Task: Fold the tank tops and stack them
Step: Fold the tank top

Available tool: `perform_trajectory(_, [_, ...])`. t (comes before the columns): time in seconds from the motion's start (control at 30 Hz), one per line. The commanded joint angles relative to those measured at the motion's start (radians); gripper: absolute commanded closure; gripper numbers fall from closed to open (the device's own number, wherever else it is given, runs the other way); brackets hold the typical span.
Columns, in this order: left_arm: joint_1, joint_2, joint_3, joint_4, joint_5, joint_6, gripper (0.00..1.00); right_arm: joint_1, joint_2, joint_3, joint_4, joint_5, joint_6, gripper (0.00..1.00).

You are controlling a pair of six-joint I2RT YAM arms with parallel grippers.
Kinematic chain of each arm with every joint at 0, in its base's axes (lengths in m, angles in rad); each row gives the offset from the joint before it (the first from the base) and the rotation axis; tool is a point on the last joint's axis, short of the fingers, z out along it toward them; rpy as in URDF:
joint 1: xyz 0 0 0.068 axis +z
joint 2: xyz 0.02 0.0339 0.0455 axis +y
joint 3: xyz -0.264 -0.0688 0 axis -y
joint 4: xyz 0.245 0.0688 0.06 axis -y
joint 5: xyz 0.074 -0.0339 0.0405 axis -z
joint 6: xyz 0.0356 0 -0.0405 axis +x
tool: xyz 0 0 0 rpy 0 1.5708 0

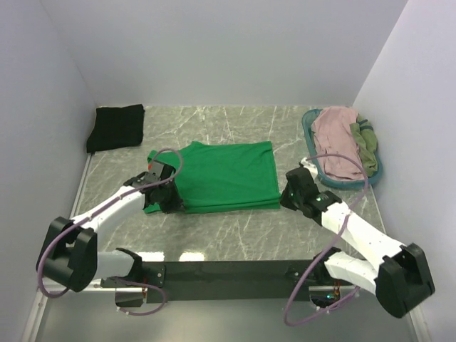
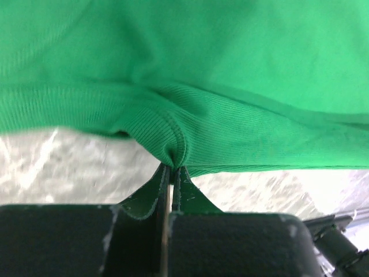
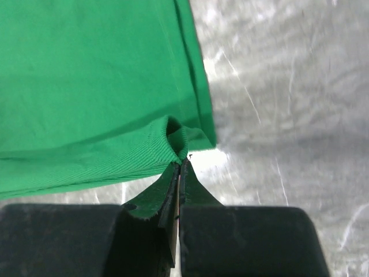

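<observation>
A bright green tank top [image 1: 224,174] lies flat on the marble table, folded into a rough rectangle. My left gripper [image 1: 173,201] is shut on its near-left edge; in the left wrist view the fingertips [image 2: 173,167] pinch a bunched fold of ribbed green cloth [image 2: 190,115]. My right gripper [image 1: 284,199] is shut on the near-right corner, where the right wrist view shows the tips [image 3: 180,164] pinching the ribbed hem [image 3: 115,156]. A folded black tank top [image 1: 115,127] sits at the back left. A dusty pink top [image 1: 336,135] and an olive one [image 1: 365,142] lie heaped in the basket.
The teal oval basket [image 1: 307,127] stands at the back right, close to the right wall. White walls enclose the table on the left, back and right. Bare marble [image 1: 235,228] runs between the green top and the arm bases.
</observation>
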Motion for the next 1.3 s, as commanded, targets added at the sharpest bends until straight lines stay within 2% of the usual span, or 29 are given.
perform_trajectory(0.0, [-0.005,-0.052,-0.023,-0.031,0.023,-0.024,0.99,0.002,-0.078,-0.044,-0.034,-0.005,0.026,1.00])
perform_trajectory(0.27, [-0.004,0.023,0.091,-0.059,0.009,0.053,0.99,-0.001,-0.035,0.035,-0.042,0.031,0.000,1.00])
perform_trajectory(0.5, [0.008,0.198,0.226,-0.016,0.012,0.091,0.99,-0.016,0.192,0.156,0.030,0.017,-0.042,1.00])
perform_trajectory(0.7, [0.039,0.333,0.337,0.015,0.029,0.116,0.99,-0.036,0.319,0.241,0.061,0.006,-0.062,1.00])
perform_trajectory(1.0, [0.085,0.447,0.442,0.016,0.067,0.139,0.99,-0.077,0.393,0.285,0.087,-0.008,-0.079,1.00])
perform_trajectory(1.27, [0.105,0.458,0.442,0.033,0.093,0.138,0.99,-0.096,0.418,0.288,0.113,-0.024,-0.079,1.00])
